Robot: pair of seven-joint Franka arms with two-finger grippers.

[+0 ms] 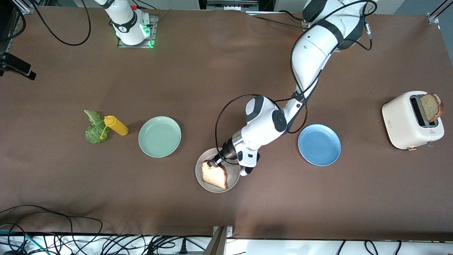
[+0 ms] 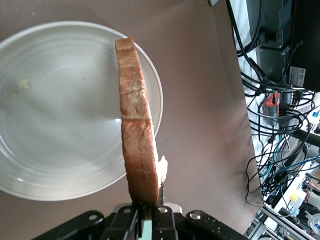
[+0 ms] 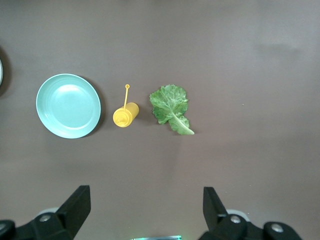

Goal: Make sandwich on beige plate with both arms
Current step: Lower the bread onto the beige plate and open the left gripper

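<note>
Left gripper [image 1: 214,163]: we have it clenched on a toast slice [image 1: 214,174], hanging over the beige plate [image 1: 234,182], which sits nearest the front edge of the table, about midway along it.
Key relation: we see the slice held by one end and standing on edge, its long axis running straight out from the fingers over the plate; the plate lies directly below, so we judge the coming move to be a lowering and laying flat, not a sideways carry.
Nearer arm: the left arm is already at the plate; the right arm waits by its base.
Beige plate contents: nothing lies in it but a few crumbs, as we see in the left wrist view.
Blue plate [image 1: 319,144]: nothing in it; it sits farther from the front edge, toward the left arm's end.
Mint-green plate [image 1: 159,136]: nothing in it; toward the right arm's end.
Yellow bottle [image 1: 116,125]: lying on its side beside a lettuce leaf [image 1: 93,128].
Toaster [image 1: 412,119]: near the left arm's end, a brown slice [image 1: 431,106] standing in its slot.
Right gripper [image 3: 145,205]: fingers spread wide, holding nothing, high over the lettuce and bottle.
</note>
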